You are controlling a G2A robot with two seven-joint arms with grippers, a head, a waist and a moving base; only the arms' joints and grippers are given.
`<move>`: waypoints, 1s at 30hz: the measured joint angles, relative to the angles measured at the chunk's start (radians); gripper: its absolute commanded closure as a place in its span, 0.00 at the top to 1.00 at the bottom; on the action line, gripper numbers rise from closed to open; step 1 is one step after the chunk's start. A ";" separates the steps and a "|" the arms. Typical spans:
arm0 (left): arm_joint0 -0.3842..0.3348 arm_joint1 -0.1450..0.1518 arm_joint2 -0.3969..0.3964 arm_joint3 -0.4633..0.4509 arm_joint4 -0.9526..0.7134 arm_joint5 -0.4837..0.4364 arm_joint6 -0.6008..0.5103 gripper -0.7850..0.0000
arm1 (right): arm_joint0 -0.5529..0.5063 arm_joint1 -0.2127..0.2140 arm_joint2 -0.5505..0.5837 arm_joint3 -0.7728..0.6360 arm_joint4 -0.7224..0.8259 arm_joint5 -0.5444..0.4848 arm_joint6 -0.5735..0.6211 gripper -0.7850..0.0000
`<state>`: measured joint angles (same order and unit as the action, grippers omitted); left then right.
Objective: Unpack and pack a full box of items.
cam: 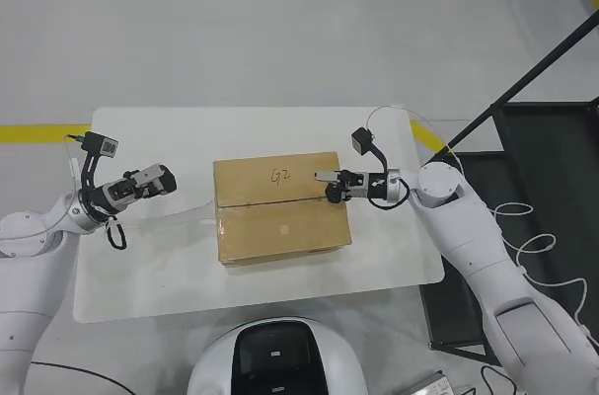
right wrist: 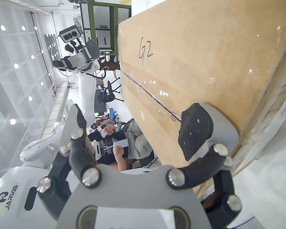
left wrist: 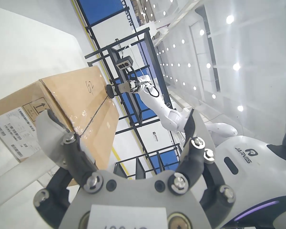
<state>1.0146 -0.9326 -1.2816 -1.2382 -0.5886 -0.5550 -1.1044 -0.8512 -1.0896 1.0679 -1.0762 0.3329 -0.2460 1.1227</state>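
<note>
A closed cardboard box (cam: 279,207) stands in the middle of the white table (cam: 151,276), its top flaps joined by a clear-taped seam, with handwriting on the far flap. My right gripper (cam: 329,186) is open at the right end of that seam; one black finger pad (right wrist: 195,129) lies against the box top (right wrist: 205,48) and the other finger is up in the air above it. My left gripper (cam: 164,181) stands open above the table to the left of the box, apart from it. In the left wrist view the box (left wrist: 74,96) is beyond the open left gripper (left wrist: 120,117).
A dark metal rack (cam: 546,148) stands just off the table's right edge, with white cables (cam: 536,247) trailing from the right arm. A yellow floor line (cam: 23,131) runs behind the table at the left. Bare table surrounds the box.
</note>
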 measured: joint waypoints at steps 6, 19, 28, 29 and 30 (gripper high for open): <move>0.000 0.000 0.000 0.000 -0.001 0.000 0.000 1.00 | 0.000 0.000 0.000 0.000 0.001 0.001 -0.001 1.00; 0.030 -0.003 -0.007 -0.035 0.004 0.020 0.080 1.00 | 0.000 0.000 0.000 0.000 0.001 0.001 -0.001 1.00; 0.283 -0.003 -0.071 -0.211 -0.074 0.110 0.355 1.00 | 0.000 0.000 0.000 0.000 0.001 0.001 -0.001 1.00; 0.316 -0.003 -0.079 -0.232 -0.073 0.117 0.379 1.00 | 0.000 0.000 0.000 0.000 0.001 0.001 -0.001 1.00; 0.339 -0.003 -0.084 -0.246 -0.074 0.121 0.397 1.00 | 0.000 0.000 0.000 0.000 0.001 0.001 -0.001 1.00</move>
<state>1.3534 -0.9358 -1.3657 -1.4839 -0.6623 -0.4337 -0.7075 -0.8515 -1.0895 1.0683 -1.0759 0.3336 -0.2453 1.1218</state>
